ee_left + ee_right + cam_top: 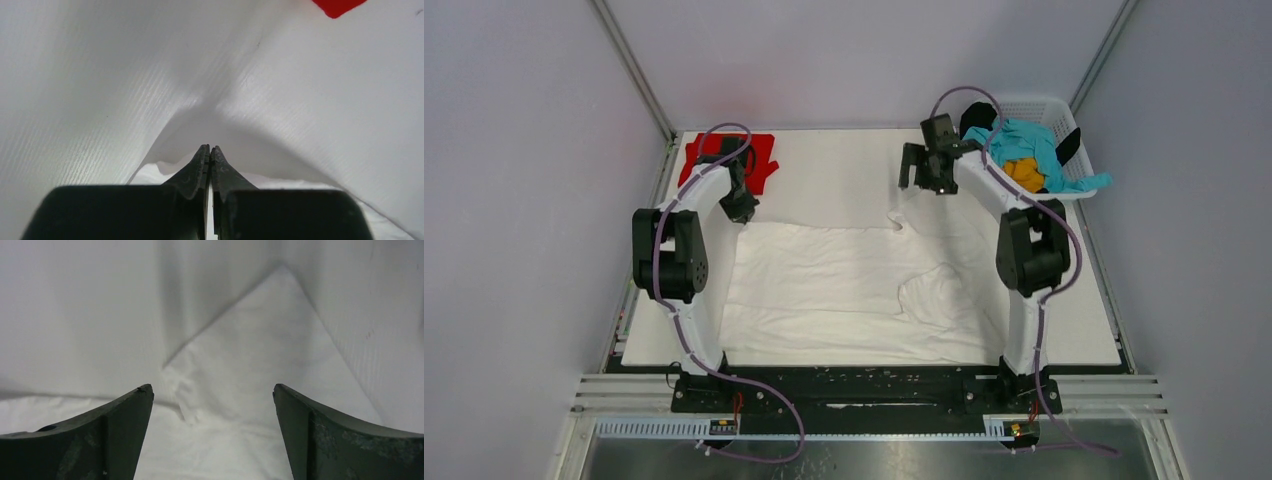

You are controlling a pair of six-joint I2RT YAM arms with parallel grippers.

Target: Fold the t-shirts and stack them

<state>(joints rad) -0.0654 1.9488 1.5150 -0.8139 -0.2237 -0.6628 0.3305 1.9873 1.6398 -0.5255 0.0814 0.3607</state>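
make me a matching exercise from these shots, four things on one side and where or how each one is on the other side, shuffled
Things
1. white t-shirt
2. red t-shirt
3. teal t-shirt
4. right gripper

Places or states
a. lying in the white basket at the far right
b. open, holding nothing
c. spread over the middle of the table
d. at the table's far left corner

Pairs: 1-c, 2-d, 3-a, 4-b
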